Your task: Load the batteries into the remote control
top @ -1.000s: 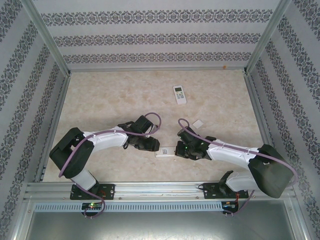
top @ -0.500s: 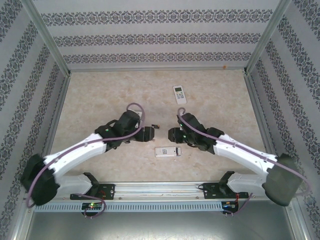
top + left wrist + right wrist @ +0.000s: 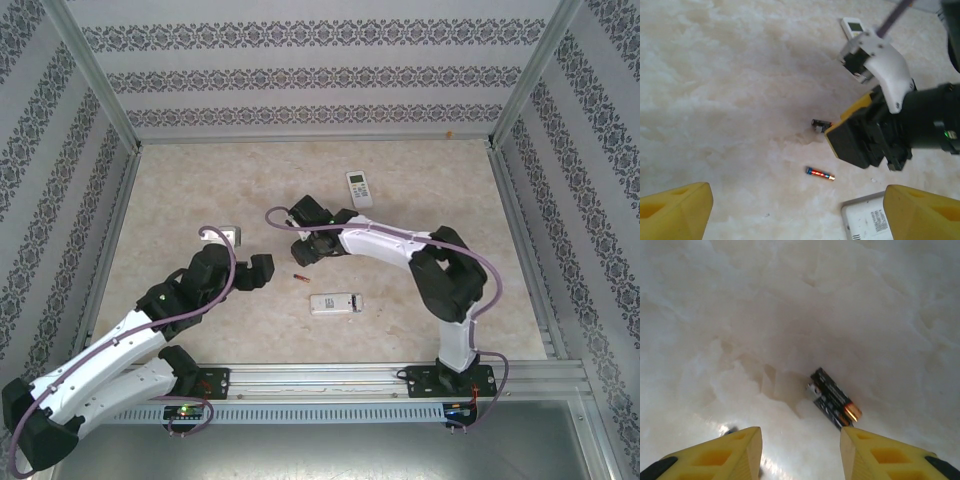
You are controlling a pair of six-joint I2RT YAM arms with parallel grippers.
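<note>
A white remote control [image 3: 335, 303] lies near the table's front middle; its corner [image 3: 863, 221] shows printed text. A slim red-and-blue battery [image 3: 820, 173] [image 3: 300, 276] lies loose just left of it. Two dark batteries [image 3: 835, 399] with coppery ends lie side by side on the table [image 3: 820, 124]. My right gripper [image 3: 800, 452] [image 3: 303, 252] hovers over them, open, with nothing between its yellow fingers [image 3: 892, 456]. My left gripper [image 3: 797, 215] [image 3: 262, 270] stands wide open and holds nothing, to the left of the red battery.
A second white remote [image 3: 358, 189] [image 3: 854, 25] lies farther back. A small white flat piece [image 3: 228, 234] sits on the left gripper. Metal rails and patterned walls [image 3: 60, 200] bound the table. The right arm's elbow [image 3: 445, 275] stands right of the remote.
Both grippers left the remote and opened. The left arm pulled back to the left. The right arm swung up and leftward to over the dark batteries.
</note>
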